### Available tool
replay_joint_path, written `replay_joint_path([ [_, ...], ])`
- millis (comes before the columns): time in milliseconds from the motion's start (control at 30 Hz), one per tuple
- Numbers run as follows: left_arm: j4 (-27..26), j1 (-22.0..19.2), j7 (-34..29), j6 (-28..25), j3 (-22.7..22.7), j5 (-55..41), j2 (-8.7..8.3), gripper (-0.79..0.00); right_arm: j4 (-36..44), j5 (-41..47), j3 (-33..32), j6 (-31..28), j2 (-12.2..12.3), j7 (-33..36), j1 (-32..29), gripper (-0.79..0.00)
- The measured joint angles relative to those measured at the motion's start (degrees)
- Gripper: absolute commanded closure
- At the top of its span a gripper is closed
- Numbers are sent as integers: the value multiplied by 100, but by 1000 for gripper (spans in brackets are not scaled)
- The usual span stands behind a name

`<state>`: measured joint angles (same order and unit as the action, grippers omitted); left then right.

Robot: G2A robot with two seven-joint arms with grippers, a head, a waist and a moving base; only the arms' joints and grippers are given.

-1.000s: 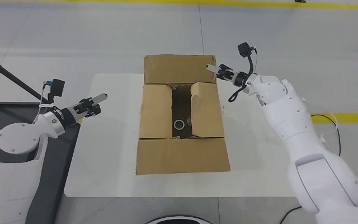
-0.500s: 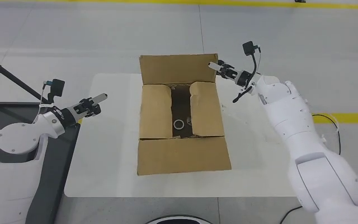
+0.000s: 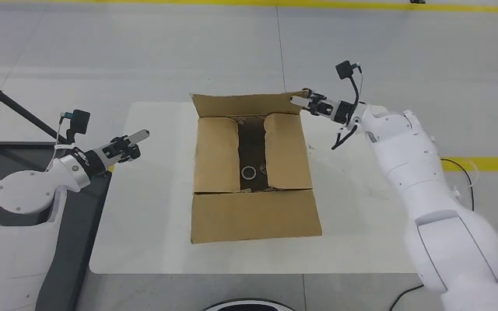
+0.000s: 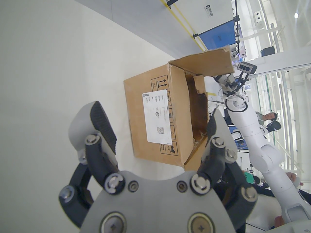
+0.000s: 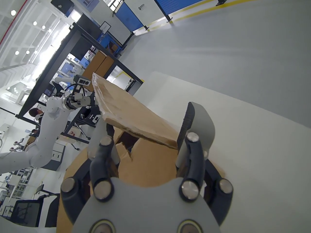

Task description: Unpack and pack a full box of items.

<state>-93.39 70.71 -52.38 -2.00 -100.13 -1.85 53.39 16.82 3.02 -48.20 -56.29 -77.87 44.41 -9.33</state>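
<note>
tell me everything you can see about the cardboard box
The cardboard box is brown and stands on the white table between the arms. Its near flap lies folded out flat. The far flap stands raised, with one corner between the open fingers of the right end effector. Two side flaps are folded inward, leaving a dark gap where a round ring shows. A white label is stuck on one side wall.

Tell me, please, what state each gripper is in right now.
Left gripper: open, empty.
Right gripper: open, with the box's far flap between its fingers.
</note>
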Motion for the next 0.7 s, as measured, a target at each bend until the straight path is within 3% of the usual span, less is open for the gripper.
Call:
replay_joint_path([
  [200,0,0,0,0,0,0,0,-785,186,-244,-6,-175,60,-161,-20,-693],
  [367,0,0,0,0,0,0,0,-785,565,-495,-47,-171,161,-357,-135,-646],
  [533,0,0,0,0,0,0,0,-785,909,-488,-106,-171,247,-252,-259,-653],
  [700,0,0,0,0,0,0,0,-785,1156,-317,-185,-171,320,-37,-332,-711],
])
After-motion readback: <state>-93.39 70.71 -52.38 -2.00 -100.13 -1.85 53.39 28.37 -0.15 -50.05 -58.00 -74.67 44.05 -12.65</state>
